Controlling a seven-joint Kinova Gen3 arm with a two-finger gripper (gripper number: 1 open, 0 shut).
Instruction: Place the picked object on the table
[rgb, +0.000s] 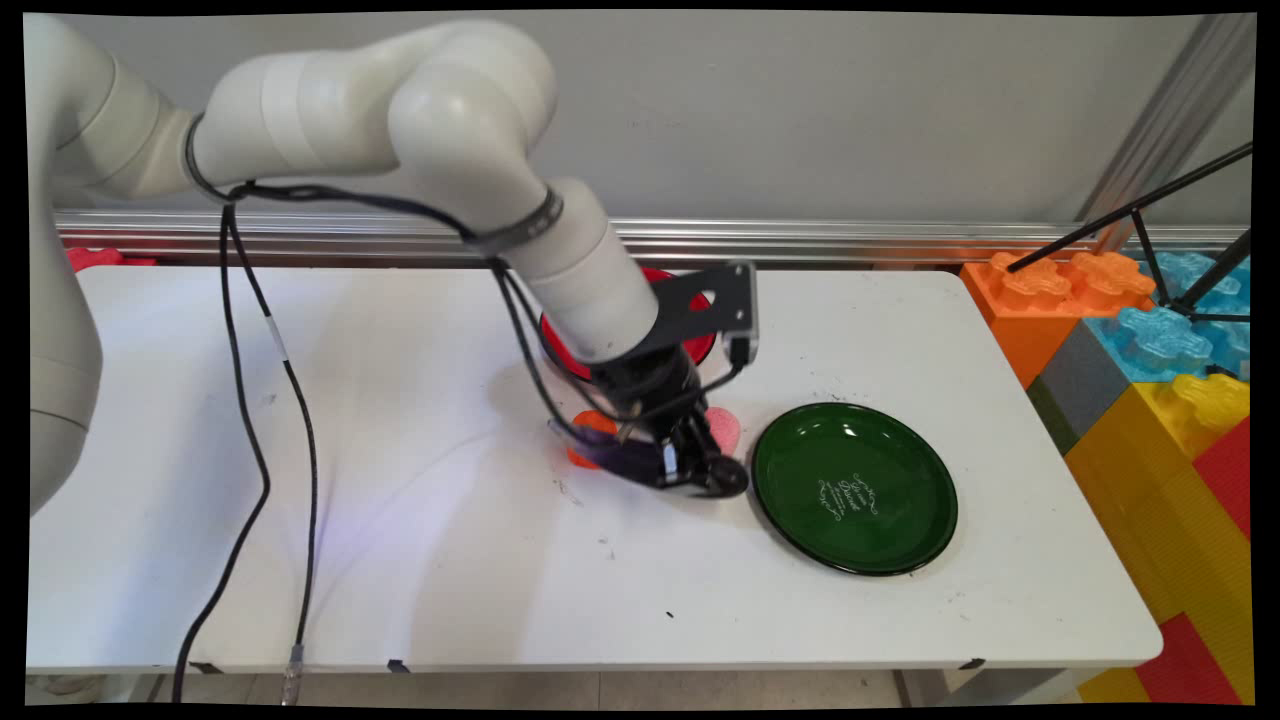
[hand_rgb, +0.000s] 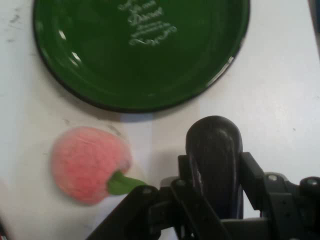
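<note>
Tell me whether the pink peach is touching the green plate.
Apart. The hand view shows bare white table between the pink peach and the green plate's rim.

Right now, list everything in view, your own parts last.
Green plate: one, dark green with white lettering, right of table centre.
Eggplant: one, dark purple, between the jaws, held above the table.
Peach: one, pink with green stem, on the table beside the eggplant, near the green plate.
Orange item: one, partly hidden behind the gripper; type unclear.
Red plate: one, behind the arm.
Table: one, white.
Building blocks: stack, multicoloured, right of the table.
Gripper: one, black, shut on the eggplant.
</note>
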